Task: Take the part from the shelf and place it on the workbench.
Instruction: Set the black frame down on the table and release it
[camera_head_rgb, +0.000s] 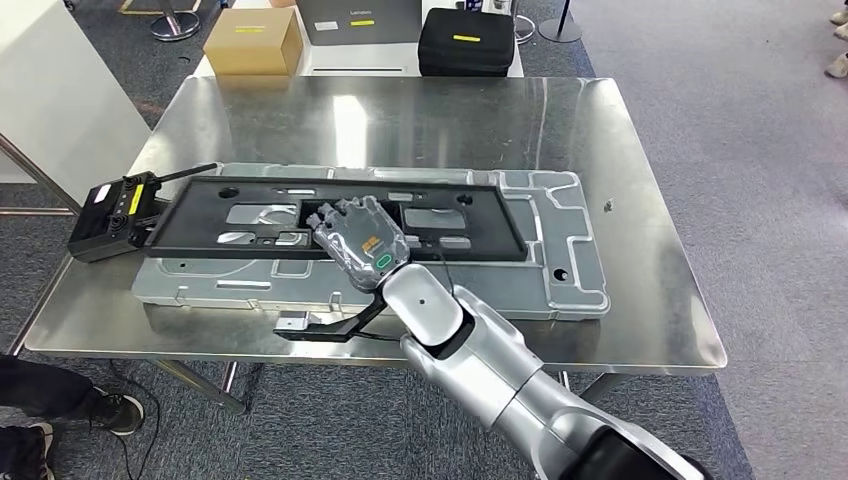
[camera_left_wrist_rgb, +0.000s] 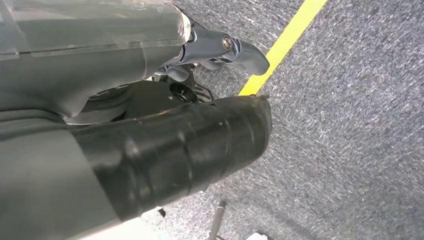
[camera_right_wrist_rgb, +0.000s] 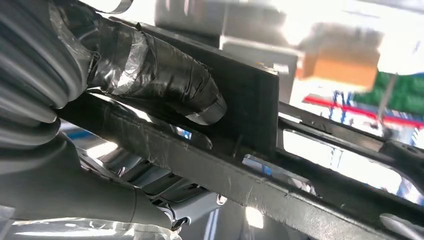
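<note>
The part is a long black plastic frame (camera_head_rgb: 195, 225) with several cut-outs. It is held above a grey moulded plate (camera_head_rgb: 565, 270) on the steel workbench (camera_head_rgb: 650, 310). My right hand (camera_head_rgb: 360, 240) reaches in from the lower right and grips the frame's near rail around its middle. In the right wrist view the taped thumb (camera_right_wrist_rgb: 160, 80) presses on the underside of the frame's rail (camera_right_wrist_rgb: 250, 187), with the other fingers over it. My left hand (camera_left_wrist_rgb: 150, 145) hangs over grey carpet with a yellow line, holding nothing, its fingers apart.
A black handheld device (camera_head_rgb: 110, 215) sits at the bench's left edge, touching the frame's end. A small black bracket (camera_head_rgb: 320, 327) sticks out from my right wrist. Behind the bench stand a cardboard box (camera_head_rgb: 253, 40) and a black case (camera_head_rgb: 466, 40). A person's shoe (camera_head_rgb: 112, 410) is at lower left.
</note>
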